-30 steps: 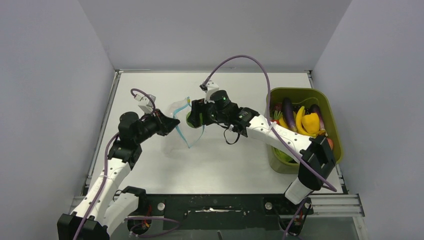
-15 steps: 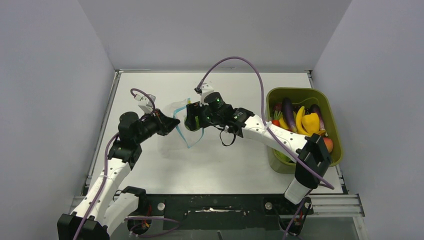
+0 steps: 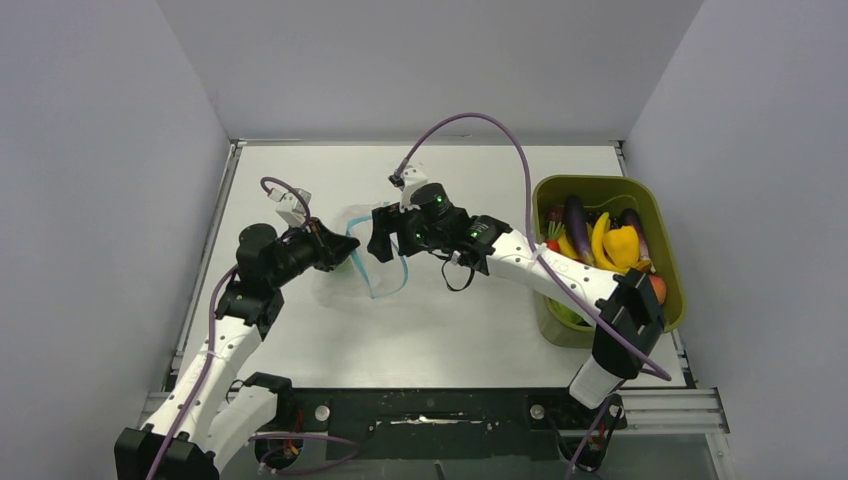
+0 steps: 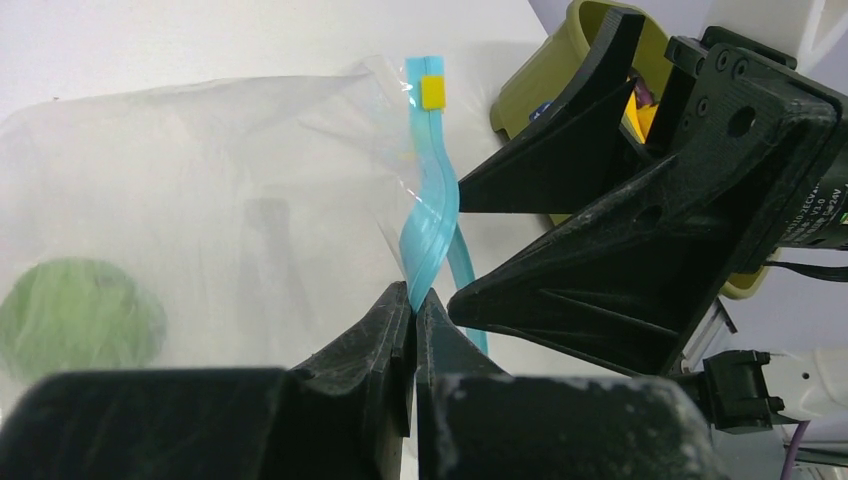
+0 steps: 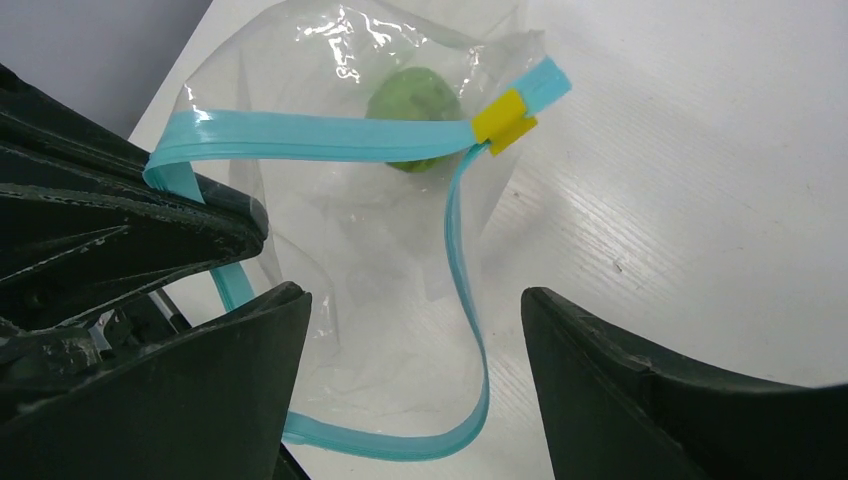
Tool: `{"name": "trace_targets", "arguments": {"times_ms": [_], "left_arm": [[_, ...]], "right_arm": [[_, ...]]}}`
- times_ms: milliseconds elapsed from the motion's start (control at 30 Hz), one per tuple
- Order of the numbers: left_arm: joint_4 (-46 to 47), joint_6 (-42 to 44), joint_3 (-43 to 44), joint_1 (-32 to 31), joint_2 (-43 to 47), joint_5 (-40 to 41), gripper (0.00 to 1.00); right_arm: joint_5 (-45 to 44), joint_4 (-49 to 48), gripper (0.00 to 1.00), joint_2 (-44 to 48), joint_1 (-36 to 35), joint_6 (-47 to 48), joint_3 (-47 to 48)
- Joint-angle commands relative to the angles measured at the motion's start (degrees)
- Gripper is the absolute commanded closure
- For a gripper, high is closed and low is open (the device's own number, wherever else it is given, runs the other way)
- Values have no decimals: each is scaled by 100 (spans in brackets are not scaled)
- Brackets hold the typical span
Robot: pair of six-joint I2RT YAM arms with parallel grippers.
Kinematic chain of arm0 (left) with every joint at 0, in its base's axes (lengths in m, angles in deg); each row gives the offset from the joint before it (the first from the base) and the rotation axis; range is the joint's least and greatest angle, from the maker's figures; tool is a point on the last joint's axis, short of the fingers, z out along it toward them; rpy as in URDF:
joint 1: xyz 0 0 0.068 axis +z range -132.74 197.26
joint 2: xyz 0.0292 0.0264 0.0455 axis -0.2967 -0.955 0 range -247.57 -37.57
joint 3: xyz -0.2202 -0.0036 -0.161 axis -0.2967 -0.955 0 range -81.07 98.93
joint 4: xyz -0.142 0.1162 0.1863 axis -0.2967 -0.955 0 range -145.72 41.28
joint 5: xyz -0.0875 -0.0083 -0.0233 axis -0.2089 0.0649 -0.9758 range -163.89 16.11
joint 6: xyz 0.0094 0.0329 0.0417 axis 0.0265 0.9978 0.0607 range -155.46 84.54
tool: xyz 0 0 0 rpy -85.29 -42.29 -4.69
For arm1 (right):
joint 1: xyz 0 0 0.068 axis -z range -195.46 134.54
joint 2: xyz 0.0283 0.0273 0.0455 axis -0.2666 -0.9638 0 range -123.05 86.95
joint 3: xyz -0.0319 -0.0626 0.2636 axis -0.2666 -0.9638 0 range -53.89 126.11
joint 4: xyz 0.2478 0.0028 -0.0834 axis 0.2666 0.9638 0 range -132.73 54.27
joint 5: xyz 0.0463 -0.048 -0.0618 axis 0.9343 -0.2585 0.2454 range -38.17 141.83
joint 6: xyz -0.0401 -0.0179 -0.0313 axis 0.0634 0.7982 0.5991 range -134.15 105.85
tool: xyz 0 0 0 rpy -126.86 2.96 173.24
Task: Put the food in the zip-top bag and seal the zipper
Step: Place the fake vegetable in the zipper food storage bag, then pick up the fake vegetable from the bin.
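Note:
The clear zip-top bag [image 5: 390, 230] lies on the white table with its mouth held wide. Its teal zipper [image 5: 465, 260] curves in an open loop, with a yellow slider [image 5: 503, 118] at the far end. My left gripper [image 4: 414, 300] is shut on one side of the zipper [image 4: 432, 215]. A green lime [image 5: 412, 92] rests inside the bag, also visible through the plastic in the left wrist view as the lime [image 4: 80, 318]. My right gripper [image 5: 410, 300] is open at the bag's mouth with nothing between its fingers. More food [image 3: 600, 240] sits in the bin.
An olive-green bin [image 3: 667, 250] stands at the right side of the table, holding eggplants, bananas and a yellow pepper. The right arm stretches across from the bin toward the bag. Grey walls close in the table on three sides.
My right gripper moved a little left into the bag's mouth and opened wider. The lime it carried now lies inside the bag. The left gripper kept its hold.

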Motion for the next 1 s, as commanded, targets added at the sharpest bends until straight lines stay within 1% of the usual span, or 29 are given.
{"name": "trace_targets", "arguments": {"times_ms": [0,133,167,400,533,667,800,900,967], "left_arm": [[238,72,38,-8,127,70,100],[164,134,44,-7,144,111,100],[138,151,59,-7,149,223,100],[-88,302,148,-8,157,485,100],[-147,377,152,-21,222,593,100],[-187,439,153,-21,245,637,100],[-199,515,156,-17,195,635,100],[-246,586,152,-21,182,651,100],[-249,601,152,-17,210,664,100]], "right_arm": [[239,-283,22,387,39,58,40],[248,-267,22,535,122,84,5],[206,-267,22,583,152,85,-21],[95,-220,23,1028,587,248,-222],[-49,80,24,1362,914,431,-212],[-540,724,25,1579,1271,709,-42],[-1227,1273,33,1624,1515,827,110],[-1757,1569,44,1687,1618,780,140],[-2058,1691,46,1734,1663,715,98]]}}
